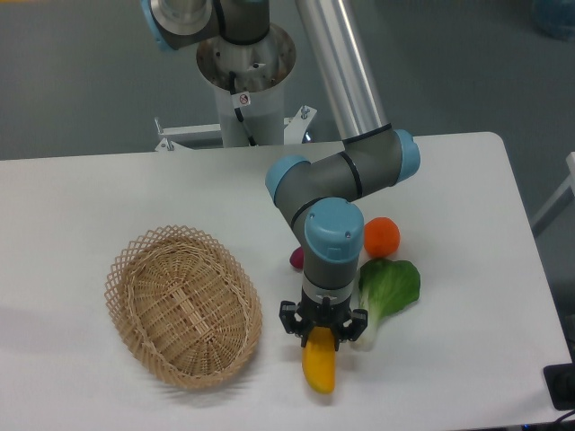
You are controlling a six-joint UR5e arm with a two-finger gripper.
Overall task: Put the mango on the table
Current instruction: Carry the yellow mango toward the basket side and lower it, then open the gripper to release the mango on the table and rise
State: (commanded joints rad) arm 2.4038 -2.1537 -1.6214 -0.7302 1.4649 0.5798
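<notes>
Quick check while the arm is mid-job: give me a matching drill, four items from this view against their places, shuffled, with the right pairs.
Things:
1. mango
2. wicker basket
3. orange fruit
4. leafy green vegetable

Places:
A. far left of the group, nothing inside it
B. just right of the gripper, lying on the table
C. between the gripper's fingers, near the front edge
D. behind the greens, next to the arm's wrist

Pairs: 1-C, 2-A, 3-D, 4-B
</notes>
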